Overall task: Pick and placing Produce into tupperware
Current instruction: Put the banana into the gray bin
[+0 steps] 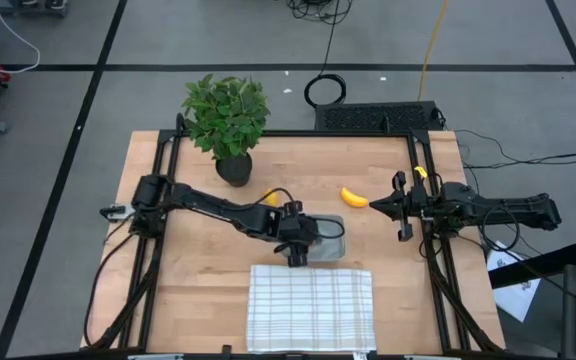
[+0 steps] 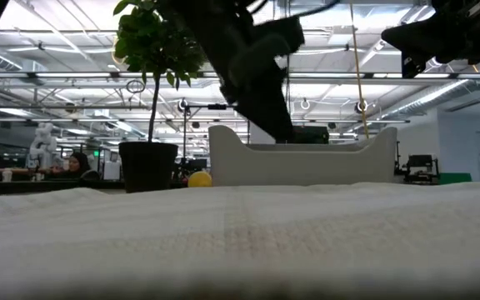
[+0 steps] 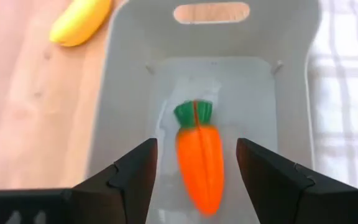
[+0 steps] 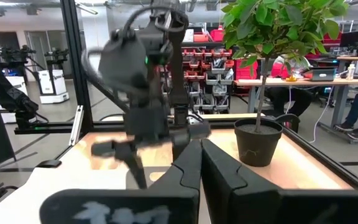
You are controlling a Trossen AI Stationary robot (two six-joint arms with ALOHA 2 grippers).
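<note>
Tabletop — lemon [image 2: 199, 178] half-hidden behind left arm

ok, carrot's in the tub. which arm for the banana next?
Probably right. The right end effector, fingers shut, sits well above the banana with nothing between. The left end effector is open over the tupperware above the carrot, farther away.

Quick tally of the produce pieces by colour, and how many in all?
Orange: 1, the carrot, in the tupperware under the open left gripper.
Yellow: 2, the banana and the lemon.
Total: 3
</note>
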